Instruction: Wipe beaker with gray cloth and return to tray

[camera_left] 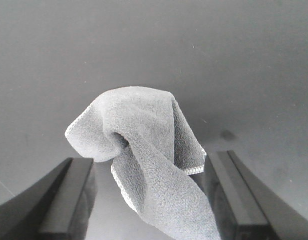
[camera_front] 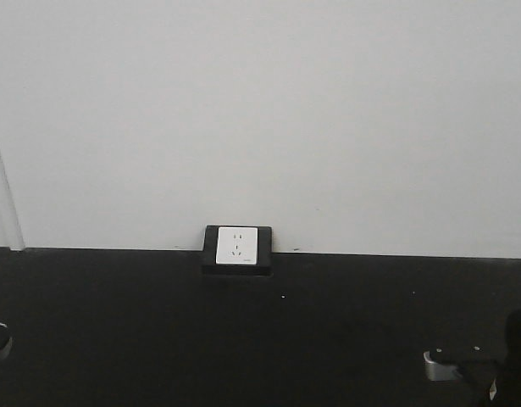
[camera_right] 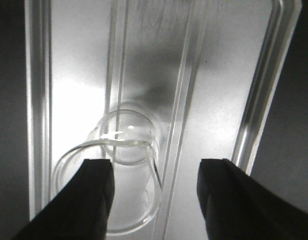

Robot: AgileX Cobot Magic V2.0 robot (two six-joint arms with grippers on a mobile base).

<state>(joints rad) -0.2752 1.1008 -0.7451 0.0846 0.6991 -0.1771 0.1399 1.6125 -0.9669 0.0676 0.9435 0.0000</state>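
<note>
**Cloth between one pincer's fingers, beaker between the other's, over the tray**

In the left wrist view: soft, dark gray fabric cloth [camera_left: 143,155] bunched in thick folds at frame centre, pale stitched hem showing along its edges, lower end running off the bottom edge of the frame. Left gripper [camera_left: 151,197] spread wide, black fingers [camera_left: 68,200] at lower left and lower right, cloth lying on the tabletop, seen in the gap. Right-hand fold close against the right finger; actual pinch on the fabric not visible, so grasp impossible to confirm. Behind, only a dark, smooth tabletop [camera_left: 154,45].

In the right wrist view: flat, shallow, silvery metal tray [camera_right: 229,75] filling most of the frame, raised rim running down the left and right sides, long ribs down the middle, strong glare at left. Clear glass beaker [camera_right: 126,145] seen from above in the lower centre-left, round rim and base overlapping. Right gripper [camera_right: 156,192] open, black fingers [camera_right: 91,200] at lower left and lower right; left finger overlapping the beaker's wall in the picture, right finger apart from it. Contact with the glass: cannot tell.

In the front view: white wall, black-framed white power socket [camera_front: 237,250] at centre, dark surface below, part of a metal fitting [camera_front: 442,365] in the lower right corner.
</note>
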